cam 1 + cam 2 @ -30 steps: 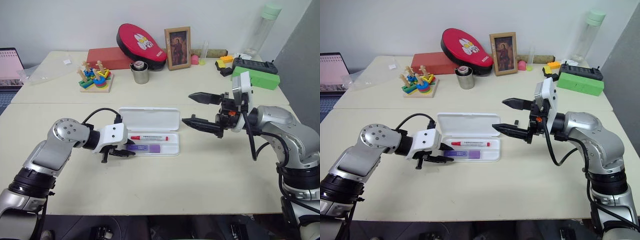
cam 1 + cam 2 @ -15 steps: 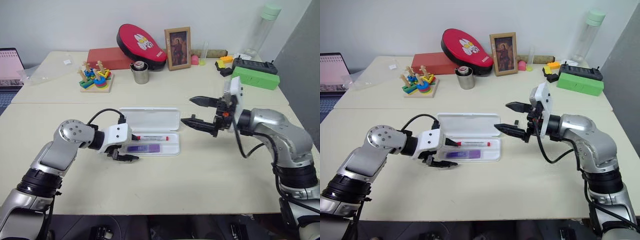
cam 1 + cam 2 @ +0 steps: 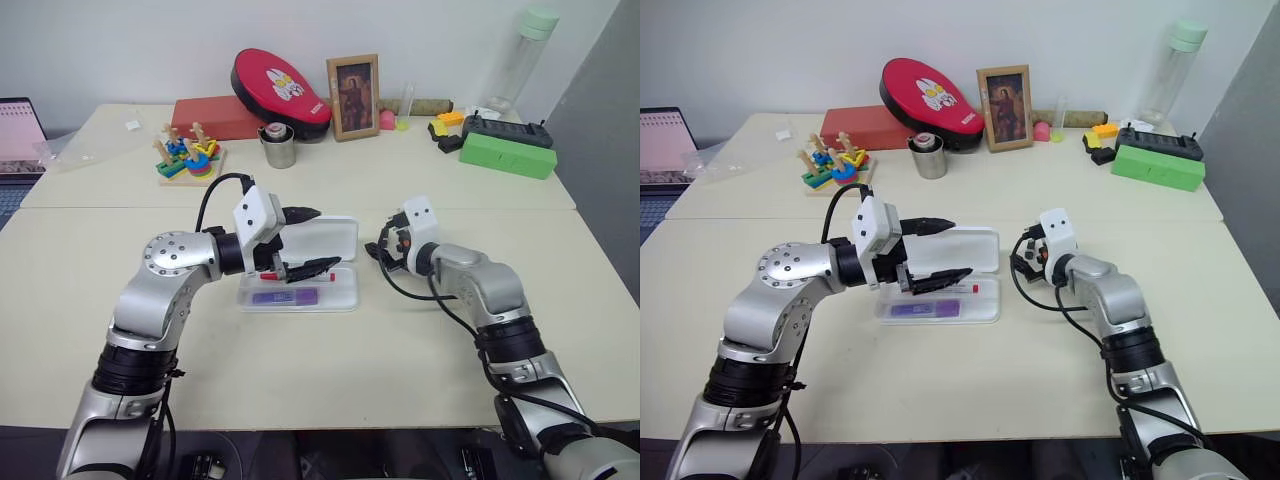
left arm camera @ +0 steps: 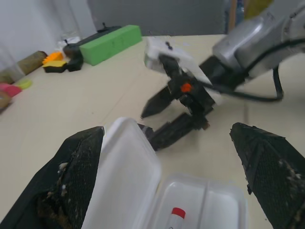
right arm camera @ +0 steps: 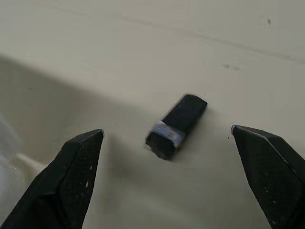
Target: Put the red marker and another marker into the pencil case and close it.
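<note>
A smooth cream table [image 3: 330,370] is sitting before a white wall. The glossy pencil case [image 3: 345,290] is lying open, holding the red marker [image 3: 268,276] and lilac marker [image 3: 285,297]. Both the left gripper [image 3: 305,240] and right gripper [image 3: 1021,258] are gaping, empty.

Pencil case [image 3: 985,312]: lies open on the bench [image 3: 940,380], lid raised at the far side, tray toward the robot.
Red marker [image 3: 965,289]: lies in the tray's far part, partly hidden by the left gripper.
Purple marker [image 3: 925,310]: lies flat in the tray's near part.
Left gripper [image 3: 945,250]: hangs over the case's left half, jaws spread wide, pointing right, holding nothing.
Right gripper [image 3: 1021,262]: just right of the case, low near the bench, empty.
</note>
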`<act>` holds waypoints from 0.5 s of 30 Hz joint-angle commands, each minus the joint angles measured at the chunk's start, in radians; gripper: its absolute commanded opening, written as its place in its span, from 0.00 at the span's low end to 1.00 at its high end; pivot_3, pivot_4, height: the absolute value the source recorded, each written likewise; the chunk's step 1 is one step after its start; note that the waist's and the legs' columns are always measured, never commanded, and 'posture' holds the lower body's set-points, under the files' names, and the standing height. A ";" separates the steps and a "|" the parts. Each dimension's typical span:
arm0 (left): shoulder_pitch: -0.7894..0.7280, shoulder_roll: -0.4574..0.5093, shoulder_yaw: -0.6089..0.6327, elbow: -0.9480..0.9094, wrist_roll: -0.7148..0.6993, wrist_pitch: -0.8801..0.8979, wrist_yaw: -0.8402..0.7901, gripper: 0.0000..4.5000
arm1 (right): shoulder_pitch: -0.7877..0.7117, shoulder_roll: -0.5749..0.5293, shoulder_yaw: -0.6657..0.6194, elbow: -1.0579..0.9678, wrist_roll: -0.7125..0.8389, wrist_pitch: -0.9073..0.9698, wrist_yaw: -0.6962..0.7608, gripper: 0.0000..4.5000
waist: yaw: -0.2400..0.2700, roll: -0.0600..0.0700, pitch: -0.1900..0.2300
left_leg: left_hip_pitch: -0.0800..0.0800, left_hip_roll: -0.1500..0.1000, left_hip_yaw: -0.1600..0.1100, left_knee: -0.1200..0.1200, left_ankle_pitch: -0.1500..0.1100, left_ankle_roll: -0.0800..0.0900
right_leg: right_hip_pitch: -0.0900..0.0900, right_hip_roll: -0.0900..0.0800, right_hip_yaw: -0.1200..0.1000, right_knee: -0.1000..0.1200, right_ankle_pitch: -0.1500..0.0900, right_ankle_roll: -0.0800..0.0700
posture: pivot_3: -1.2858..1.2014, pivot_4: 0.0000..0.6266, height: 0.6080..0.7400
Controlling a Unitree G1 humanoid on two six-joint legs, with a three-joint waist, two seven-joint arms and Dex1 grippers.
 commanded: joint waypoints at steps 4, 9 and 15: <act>-0.009 -0.048 0.001 -0.035 0.006 0.003 0.099 1.00 | -0.032 0.044 -0.006 0.055 -0.083 -0.045 -0.074 0.77 | 0.000 0.000 0.000 | 0.000 0.000 -0.001 0.000 0.000 0.000 | 0.001 0.000 -0.001 0.000 0.000 0.000 | 0.52 0.24 1.00; -0.020 -0.061 -0.010 -0.024 0.012 -0.004 0.116 1.00 | -0.038 0.048 -0.016 0.068 -0.099 -0.058 -0.073 0.50 | 0.000 0.000 0.000 | 0.000 0.000 -0.001 0.000 0.000 0.000 | 0.001 0.000 -0.001 0.000 0.000 0.000 | 0.52 0.24 1.00; -0.053 -0.080 -0.025 0.012 0.023 -0.026 0.123 1.00 | -0.035 0.048 -0.023 0.064 -0.108 -0.060 -0.074 0.17 | 0.003 0.000 0.000 | 0.000 0.000 -0.002 0.000 0.000 0.000 | 0.001 0.000 -0.002 0.000 0.000 0.000 | 0.52 0.24 1.00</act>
